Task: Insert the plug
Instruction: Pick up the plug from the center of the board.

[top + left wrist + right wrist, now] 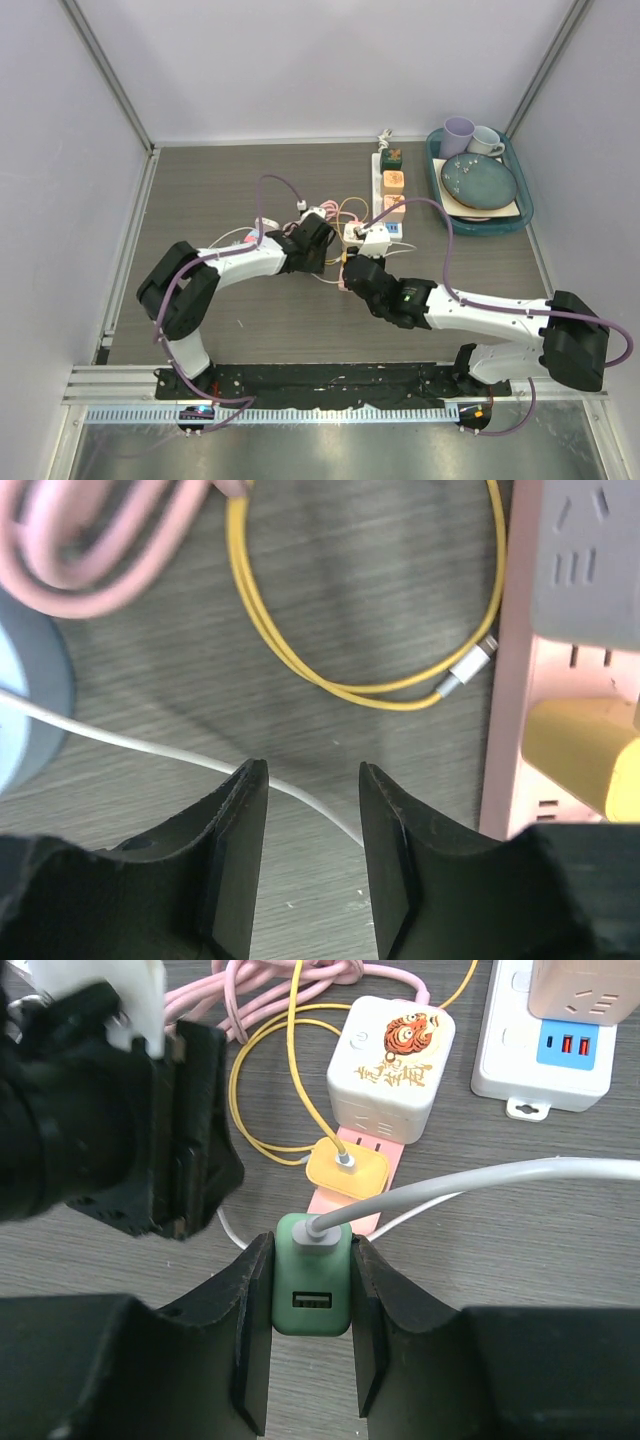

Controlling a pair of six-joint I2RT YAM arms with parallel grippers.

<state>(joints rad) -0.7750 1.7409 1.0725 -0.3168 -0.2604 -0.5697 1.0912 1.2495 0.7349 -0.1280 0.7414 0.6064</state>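
My right gripper (311,1243) is shut on a green USB plug (312,1290) with a thick grey cable (480,1182) coming out of its top. Just ahead of it lies the pink power strip (385,1156), which carries a yellow plug (347,1165) and a white cube adapter with a tiger print (392,1055). My left gripper (313,770) hovers over the table just left of the pink strip (512,740); its jaws are apart with nothing between them, and a thin white cable (150,748) runs underneath. In the top view both grippers (318,240) (355,268) meet mid-table.
A white power strip (545,1055) with a peach plug (575,985) lies at the back right. Yellow cable (350,685) and pink cable (90,550) loop on the table near the strip. A teal tray (530,205) with a plate and cups stands far right.
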